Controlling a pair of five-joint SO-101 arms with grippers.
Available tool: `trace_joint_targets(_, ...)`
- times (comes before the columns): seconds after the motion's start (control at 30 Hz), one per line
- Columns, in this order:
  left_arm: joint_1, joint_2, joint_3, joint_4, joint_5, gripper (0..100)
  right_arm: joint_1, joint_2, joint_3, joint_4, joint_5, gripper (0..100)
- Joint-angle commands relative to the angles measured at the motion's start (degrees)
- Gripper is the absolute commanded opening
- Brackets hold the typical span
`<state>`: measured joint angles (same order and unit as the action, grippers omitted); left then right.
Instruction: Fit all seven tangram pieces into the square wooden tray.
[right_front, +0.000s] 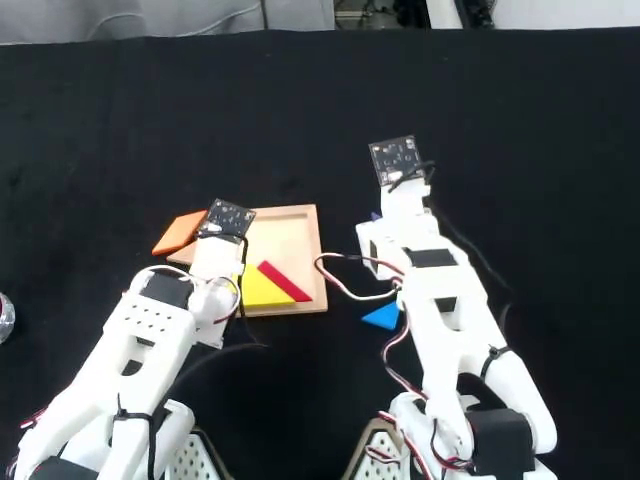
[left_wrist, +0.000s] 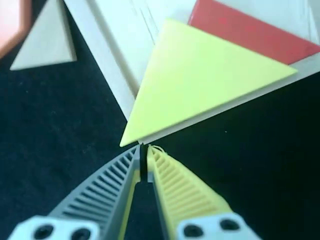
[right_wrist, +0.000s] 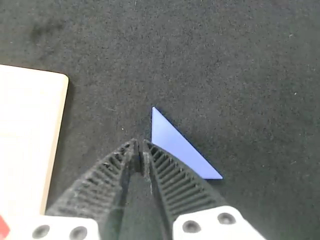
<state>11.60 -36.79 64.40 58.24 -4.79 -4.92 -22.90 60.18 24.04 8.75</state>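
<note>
Pressed together, the left hand (left_wrist: 142, 152) touched a corner of the yellow triangle (left_wrist: 200, 85), which lay in the wooden tray (left_wrist: 107, 65) beside the red piece (left_wrist: 250, 32); it seemed to be nudging the triangle flat. The right hand (right_wrist: 139, 149), likewise pressed together, sat just beside a pale blue triangle (right_wrist: 177, 147) on the counter (right_wrist: 225, 60). It would likely need to spread to pinch that piece.

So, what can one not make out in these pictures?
High view: the left arm covers part of the tray, so any pieces under it are hidden.
High view: the right arm hides most of the pale blue triangle.
Left wrist view: the picture's edge cuts off the orange piece and the red piece.
</note>
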Motion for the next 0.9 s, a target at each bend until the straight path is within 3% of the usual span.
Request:
trace_joint_targets(0.0, 0.7, 0.0, -0.5, -1.2, 0.3, 3, -0.9, -1.8, -3.0, 0.4, 0.4, 1.1)
trace_joint_targets(0.3, -0.9, 9.1, -3.2, -3.9, 0.8, 3, -1.0, -1.8, -3.0, 0.4, 0.4, 1.1)
trace_joint_targets(0.87, -2.8, 8.3, -4.9, -4.7, 1.9, 3, -1.0, -1.8, -3.0, 0.4, 0.4, 1.1)
